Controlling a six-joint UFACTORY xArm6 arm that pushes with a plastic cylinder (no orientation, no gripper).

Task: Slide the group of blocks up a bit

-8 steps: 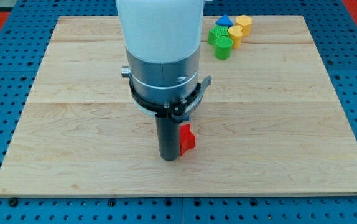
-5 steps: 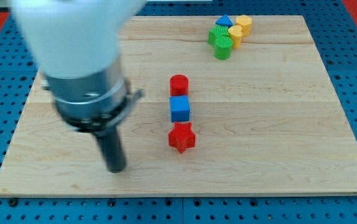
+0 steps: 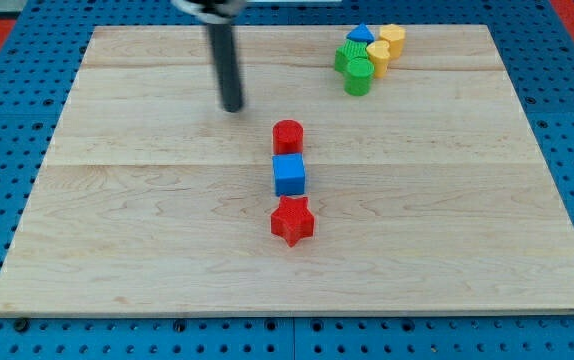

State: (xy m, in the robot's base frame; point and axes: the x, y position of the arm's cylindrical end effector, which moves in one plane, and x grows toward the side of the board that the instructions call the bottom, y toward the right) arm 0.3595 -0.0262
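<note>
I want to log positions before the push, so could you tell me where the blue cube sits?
The blue cube sits near the wooden board's centre, between the red cylinder above and red star-shaped block below.

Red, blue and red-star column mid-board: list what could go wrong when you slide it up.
1. My tip sits up-left of the red cylinder, above the column; pushing from here would drive it down, not up.
2. Pushed from below the red star, the loosely lined blue cube may slip sideways.

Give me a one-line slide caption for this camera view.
My tip sits up-left of a red cylinder, blue cube and red star column.
</note>
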